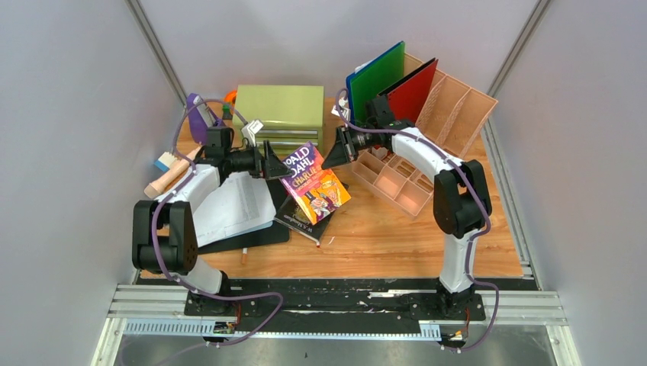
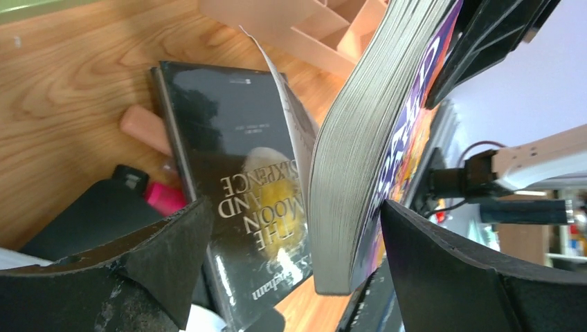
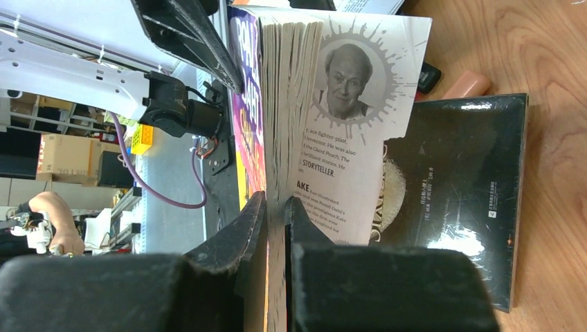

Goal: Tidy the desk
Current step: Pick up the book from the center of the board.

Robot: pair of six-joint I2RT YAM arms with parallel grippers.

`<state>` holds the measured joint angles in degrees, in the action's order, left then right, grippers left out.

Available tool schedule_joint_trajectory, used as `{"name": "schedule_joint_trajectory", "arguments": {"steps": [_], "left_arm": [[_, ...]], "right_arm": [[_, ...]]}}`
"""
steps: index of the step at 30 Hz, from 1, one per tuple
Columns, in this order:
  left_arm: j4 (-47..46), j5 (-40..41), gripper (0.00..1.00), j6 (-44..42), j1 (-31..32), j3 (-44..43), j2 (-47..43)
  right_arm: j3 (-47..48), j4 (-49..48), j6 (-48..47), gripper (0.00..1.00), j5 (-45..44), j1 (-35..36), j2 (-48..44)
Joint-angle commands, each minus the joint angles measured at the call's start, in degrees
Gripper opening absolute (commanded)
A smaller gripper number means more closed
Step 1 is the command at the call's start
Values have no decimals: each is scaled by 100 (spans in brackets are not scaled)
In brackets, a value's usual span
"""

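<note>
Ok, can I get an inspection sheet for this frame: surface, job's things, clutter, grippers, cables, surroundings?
Surface: wood-grain desk, with most items at the back and left.
Job's things: Roald Dahl book lifted and tilted above a black book lying flat.
Clutter: green drawer chest, peach tray, file rack holding coloured folders, loose papers.
Grippers: right gripper shut on the Roald Dahl book's edge; left gripper open, jaws either side of the opposite edge.
Cables: purple cable runs along the arms; no snag seen.
Surroundings: grey walls; metal rail at the near edge.
</note>
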<state>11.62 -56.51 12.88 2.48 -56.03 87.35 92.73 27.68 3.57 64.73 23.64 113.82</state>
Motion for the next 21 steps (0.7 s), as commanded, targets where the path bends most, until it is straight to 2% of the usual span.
{"name": "schedule_joint_trajectory", "arguments": {"steps": [1, 4, 7, 9, 11, 13, 14, 15, 16, 17, 18, 19, 20, 21], "left_arm": [[-1401, -716, 95, 1104, -20, 103, 208], [-1899, -942, 80, 1691, -10, 198, 266], [-2119, -1173, 69, 1850, 108, 236, 224], [-2140, -1303, 57, 1871, 191, 227, 160], [-2138, -1442, 51, 1873, 229, 199, 74], [-1992, -1546, 32, 1798, 234, 130, -37], [-1814, -1573, 27, 1540, 235, 80, -120], [-1318, -1569, 15, 1356, 240, -73, -161], [-1033, -1533, 6, 900, 236, -171, -246], [-367, -1492, 0, 320, 236, -382, -285], [278, -1386, 0, 34, 235, -595, -378], [547, -1339, 0, -477, 240, -695, -478], [1004, -1247, 0, -698, 236, -865, -537], [1195, -1204, 0, -1088, 236, -940, -643]], "right_arm": [[-138, 446, 234, 0, 567, -220, 339], [-170, 419, 223, 0, 584, -228, 283], [-163, 400, 218, 0, 580, -228, 239], [-178, 402, 199, 0, 557, -227, 200], [-204, 400, 169, 0, 523, -221, 133], [-247, 402, 131, 0, 462, -221, 52], [-279, 405, 99, 0, 433, -226, -5], [-304, 405, 75, 0, 401, -227, -71], [-331, 405, 34, 0, 362, -228, -140], [-351, 414, -4, 0, 324, -227, -218], [-378, 419, -53, 0, 287, -227, -294], [-402, 415, -107, 0, 248, -225, -370], [-435, 419, -164, 4, 216, -222, -479], [-458, 428, -246, 16, 183, -224, -559]]}}
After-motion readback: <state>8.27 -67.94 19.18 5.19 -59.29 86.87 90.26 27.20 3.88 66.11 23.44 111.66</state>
